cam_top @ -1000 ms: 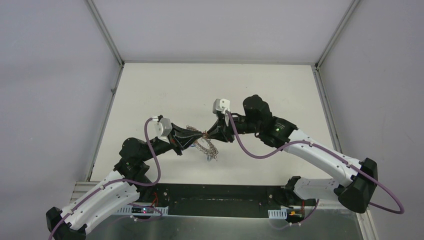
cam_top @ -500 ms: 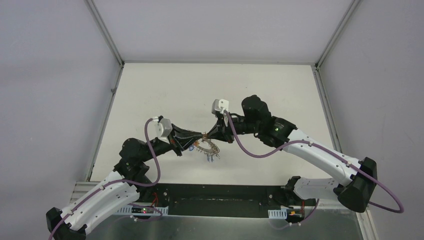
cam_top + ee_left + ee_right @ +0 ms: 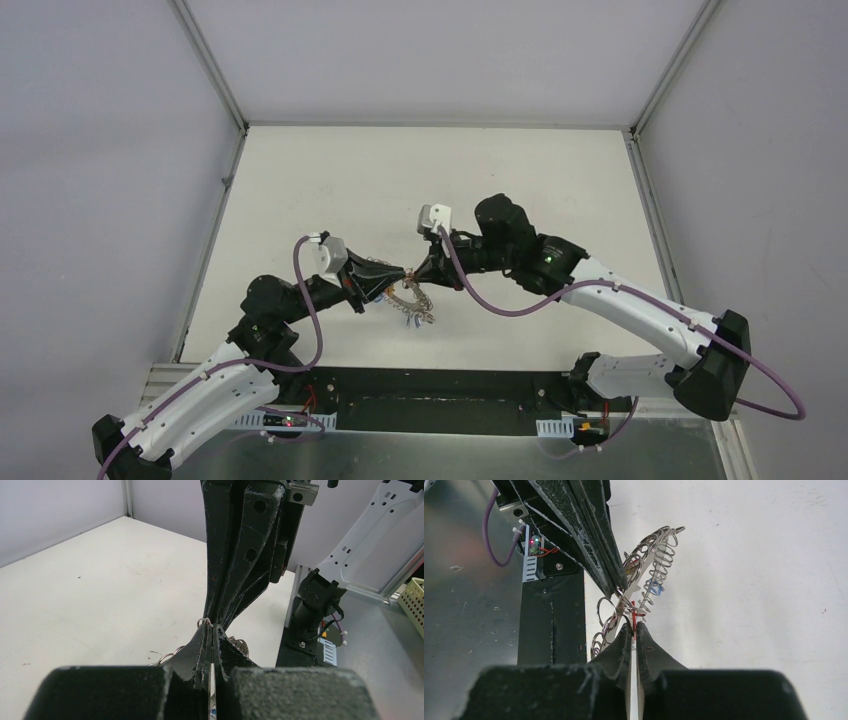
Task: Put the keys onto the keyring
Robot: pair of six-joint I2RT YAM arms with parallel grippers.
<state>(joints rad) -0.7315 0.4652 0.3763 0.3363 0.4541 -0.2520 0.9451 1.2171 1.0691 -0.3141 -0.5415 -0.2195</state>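
Over the near middle of the white counter, two black claws meet almost tip to tip, with the keyring hanging just below and toward the arm bases from where they meet.

The left claw is fully closed. Its fingers pinch a thin wire loop of the keyring, which shows at their tips.

The right claw is also closed. Its tips are pressed on a small red key right at the ring's rim, directly beside the left claw's tips.

From the right wrist, the keyring stands on edge and tilts up and away from the claw, its wire loops fanned along the rim. A blue tag hangs among the loops, a little beyond the claw tips.

Much is hard to make out. The red piece is only a sliver, so I cannot tell whether the tips hold the tag or the metal blade, or whether the key is threaded on a loop. From above, the ring is a small tangle partly covered by both claws. The left wrist view shows only a few loops beside the fingers. I cannot tell whether the ring's lower edge touches the counter.
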